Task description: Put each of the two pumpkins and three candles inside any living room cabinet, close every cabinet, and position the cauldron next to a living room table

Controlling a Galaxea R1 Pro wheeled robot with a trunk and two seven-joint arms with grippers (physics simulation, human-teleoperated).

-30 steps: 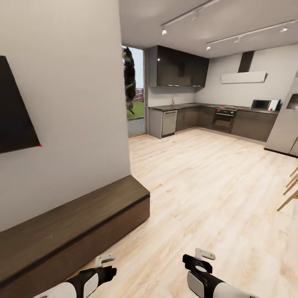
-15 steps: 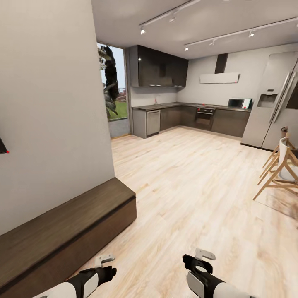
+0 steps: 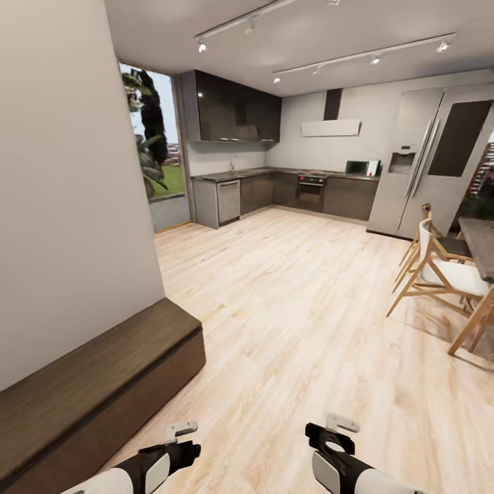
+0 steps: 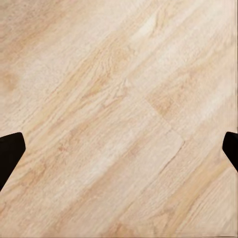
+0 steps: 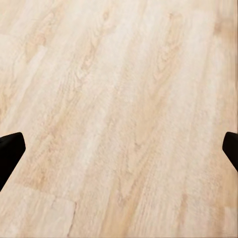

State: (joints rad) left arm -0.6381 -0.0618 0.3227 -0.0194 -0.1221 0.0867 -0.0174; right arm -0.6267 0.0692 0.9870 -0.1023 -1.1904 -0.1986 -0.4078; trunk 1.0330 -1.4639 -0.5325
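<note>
Both arms hang low before the trunk, over bare floor (image 3: 322, 295). The left pincer (image 3: 180, 446) is released: in its wrist view the two dark fingertips (image 4: 10, 151) sit at opposite edges with nothing but floorboards between them. The right pincer (image 3: 328, 439) is released as well, its fingertips (image 5: 10, 148) spread wide over plain floor, nothing held.

The cabinet (image 3: 89, 391) lies just to the left of the left pincer, running along the wall (image 3: 68, 206) and away behind that arm. Its near end and top show; the front, as far as it can be seen, looks flush, so I judge it closed, though most of that face is at too steep an angle to be sure.

Far ahead of both pincers is the kitchen (image 3: 274, 185), with the fridge (image 3: 425, 165) ahead and to the right. Chairs (image 3: 439, 274) stand well off to the right of the right pincer.

No pumpkins, candles, cauldron or coffee table can be placed from here, so nothing visible confirms any item stowed. I judge the robot is travelling or searching, empty-handed, and what is done and what is left cannot be judged from here.
</note>
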